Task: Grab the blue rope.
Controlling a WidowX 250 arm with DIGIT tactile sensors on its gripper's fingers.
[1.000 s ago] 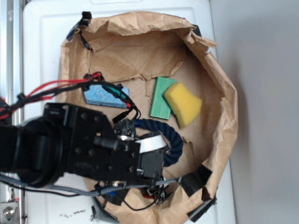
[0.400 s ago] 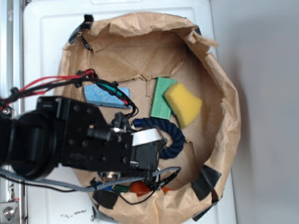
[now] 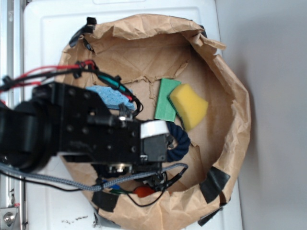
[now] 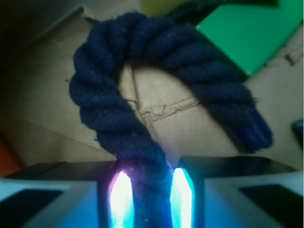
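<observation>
One blue rope (image 4: 142, 123) seen curled on brown paper (image 3: 211, 86) inside paper-lined ring on white desk (image 3: 43, 28). Rope end is pinched between two fingers (image 4: 71, 190) of tool (image 4: 147, 190), pressed on both sides. Green sponge (image 3: 166, 100) and yellow sponge (image 3: 188, 105) lie just beyond rope. Light blue sponge (image 3: 111, 95) partly hidden by black arm (image 3: 62, 129).

There's the blue rope (image 4: 128, 85), thick, dark navy, twisted strands, bent in a tight arch on the brown paper. Its brighter blue tip sits down at the right, near the green sponge; its other end is hidden, probably pinched.
</observation>
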